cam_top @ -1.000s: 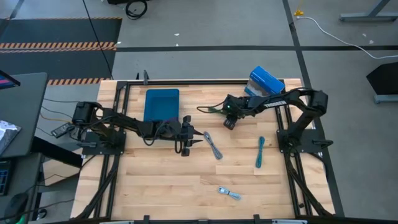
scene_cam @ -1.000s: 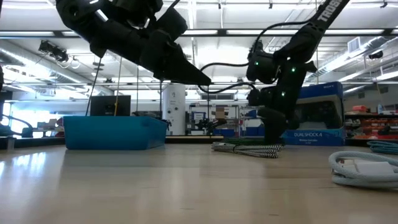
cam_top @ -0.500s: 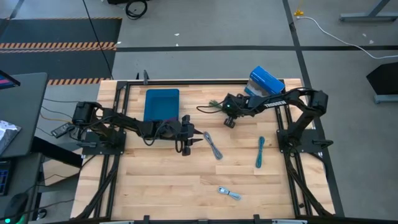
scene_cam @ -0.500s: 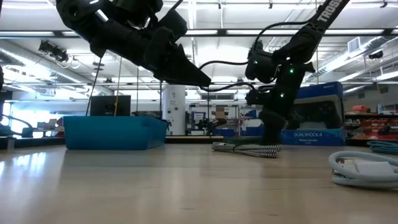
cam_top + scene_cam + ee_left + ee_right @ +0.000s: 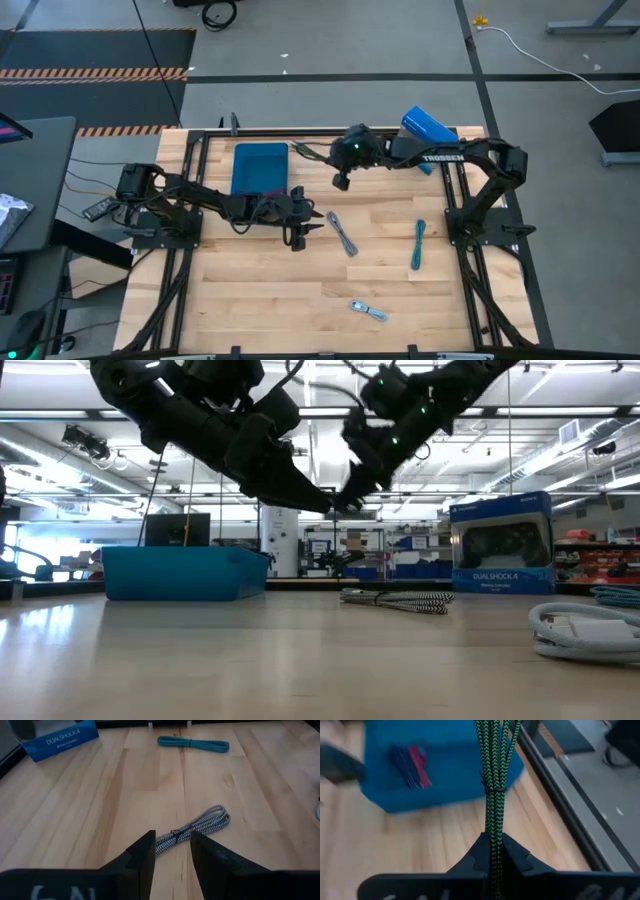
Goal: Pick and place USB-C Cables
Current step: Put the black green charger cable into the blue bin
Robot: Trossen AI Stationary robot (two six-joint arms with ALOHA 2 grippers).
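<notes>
**Obscured and Cropped Items**

In the right wrist view, the dark green cable [image 5: 493,775] runs off the frame edge; its far end is not visible. The blue tray [image 5: 380,795] is blurred and cropped. The purple and magenta cables [image 5: 412,765] inside it are indistinct.

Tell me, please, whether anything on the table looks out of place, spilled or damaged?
Nothing stands out. The grey cable, teal cable and pale cable lie loose on the table; the right gripper grips the green cable near the blue tray.
</notes>
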